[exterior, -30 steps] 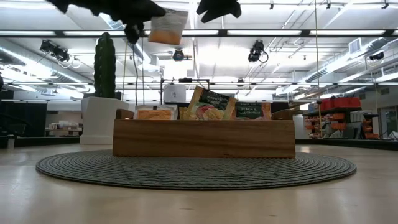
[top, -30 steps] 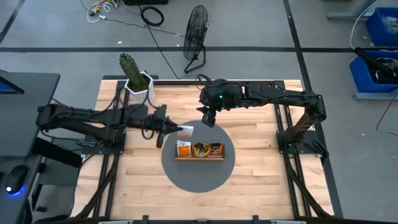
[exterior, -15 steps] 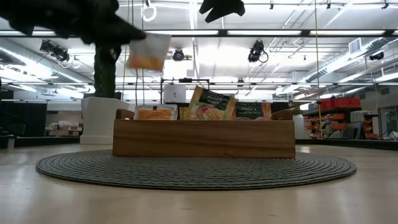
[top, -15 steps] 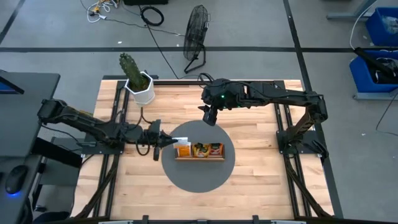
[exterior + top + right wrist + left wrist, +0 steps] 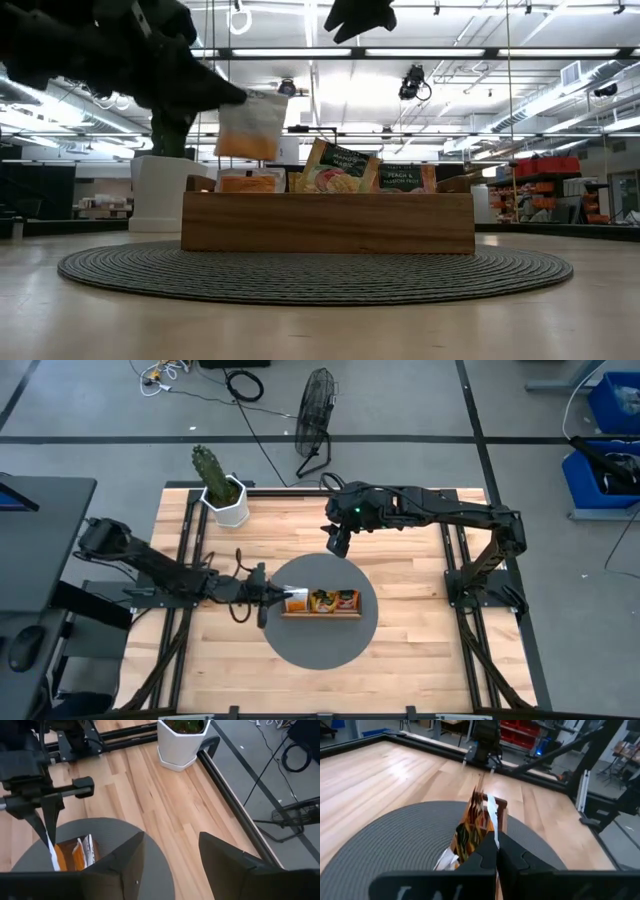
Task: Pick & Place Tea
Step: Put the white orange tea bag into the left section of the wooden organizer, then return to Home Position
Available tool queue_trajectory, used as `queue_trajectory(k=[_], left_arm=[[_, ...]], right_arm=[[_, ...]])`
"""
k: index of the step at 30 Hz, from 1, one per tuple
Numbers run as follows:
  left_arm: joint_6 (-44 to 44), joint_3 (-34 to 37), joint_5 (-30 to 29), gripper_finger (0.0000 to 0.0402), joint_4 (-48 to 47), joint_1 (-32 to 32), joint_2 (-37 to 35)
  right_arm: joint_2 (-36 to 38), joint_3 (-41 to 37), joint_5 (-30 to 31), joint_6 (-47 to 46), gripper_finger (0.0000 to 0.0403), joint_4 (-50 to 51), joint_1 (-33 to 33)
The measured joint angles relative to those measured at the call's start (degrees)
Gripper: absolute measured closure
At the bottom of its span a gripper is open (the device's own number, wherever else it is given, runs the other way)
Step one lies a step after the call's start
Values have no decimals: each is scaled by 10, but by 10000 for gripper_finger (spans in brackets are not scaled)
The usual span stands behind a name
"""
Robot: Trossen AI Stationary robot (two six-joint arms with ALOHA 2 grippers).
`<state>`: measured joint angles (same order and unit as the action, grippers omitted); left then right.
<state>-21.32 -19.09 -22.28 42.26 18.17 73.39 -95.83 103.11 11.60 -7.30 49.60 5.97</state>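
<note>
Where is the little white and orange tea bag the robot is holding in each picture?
High view: the small flat white-and-orange tea sachet sits at the left pincer, over the tray's left end.
Low view: upper left, above the tray.
Left wrist view: centre, seen edge-on, clamped between the dark fingers.
Right wrist view: lower left, a thin white edge.
Shared landmark: the long brown wooden tray on the round grey mat.

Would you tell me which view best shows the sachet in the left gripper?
The low view: the sachet faces it flat. High view shows a sliver, left wrist view its edge, right wrist view a thin strip.
</note>
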Motion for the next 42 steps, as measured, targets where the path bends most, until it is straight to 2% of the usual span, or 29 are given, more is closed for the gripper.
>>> queue_trajectory(k=[9, 16, 22, 26, 30, 36, 39, 42], left_arm=[[-5, 0, -2, 401, 33, 1, 88], [-10, 0, -19, 400, 31, -3, 92], [-35, 0, 0, 397, -2, -7, 97], [-35, 0, -6, 395, 15, -7, 99], [-35, 0, -7, 365, 15, -7, 99], [-43, 0, 11, 283, 15, -7, 96], [-57, 0, 11, 245, 19, -7, 70], [-66, -3, 9, 225, 17, -14, 23]], right_arm=[[0, 0, 0, -9, 211, 10, 3], [0, 0, 0, -11, 211, 11, 4], [0, 0, 0, -9, 211, 10, 4], [0, 0, 0, -14, 211, 6, 4], [0, 0, 0, -14, 211, 9, 4], [0, 0, 0, -15, 211, 6, 4], [-1, 0, -4, -24, 211, 7, 4], [0, -10, -24, -38, 211, -27, 1]])
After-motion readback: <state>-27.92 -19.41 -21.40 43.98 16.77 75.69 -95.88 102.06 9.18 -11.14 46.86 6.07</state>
